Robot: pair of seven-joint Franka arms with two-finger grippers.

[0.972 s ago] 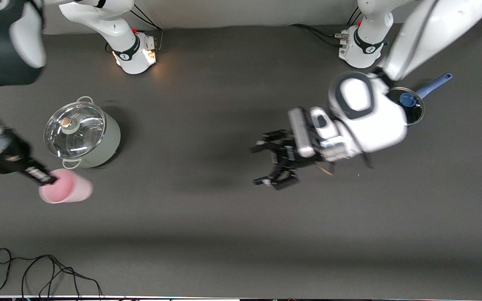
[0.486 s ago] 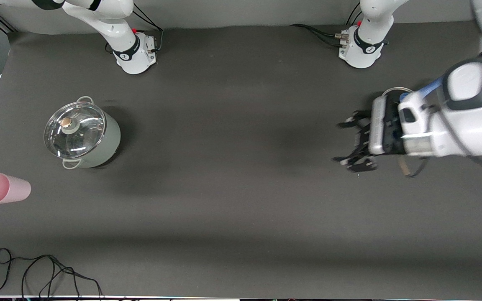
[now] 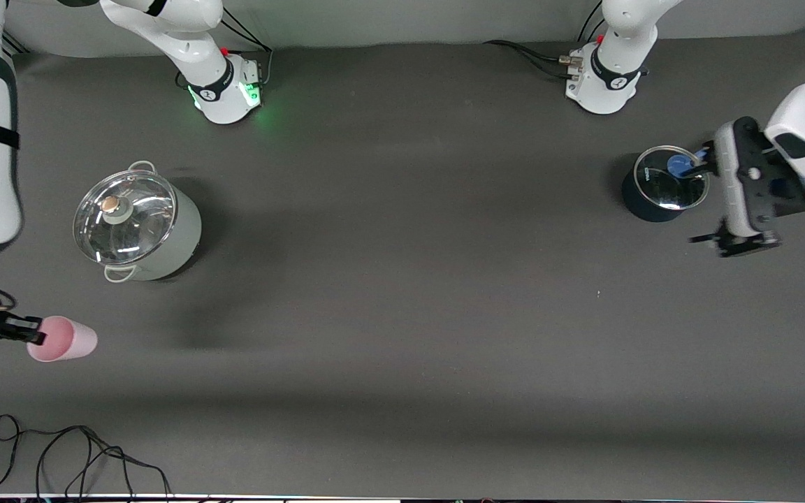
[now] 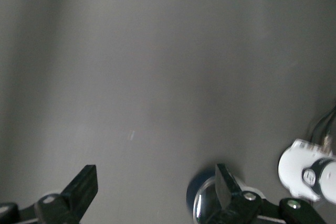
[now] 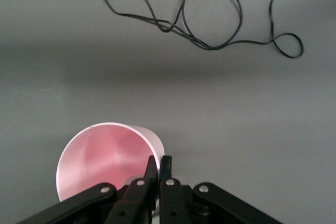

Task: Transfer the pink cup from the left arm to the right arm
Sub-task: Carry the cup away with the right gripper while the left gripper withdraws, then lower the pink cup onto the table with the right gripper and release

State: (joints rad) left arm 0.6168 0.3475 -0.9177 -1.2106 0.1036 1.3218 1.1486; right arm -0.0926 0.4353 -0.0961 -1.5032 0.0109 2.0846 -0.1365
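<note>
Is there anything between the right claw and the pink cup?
No. The right claw is already shut on the pink cup's rim, nothing between them. The left claw is open, beside the dark pot.

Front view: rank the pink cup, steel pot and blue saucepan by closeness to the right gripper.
1. Pink cup: its rim is clamped in the right gripper.
2. Steel pot: farther from the camera than the cup.
3. Blue saucepan: at the left arm's end.
</note>
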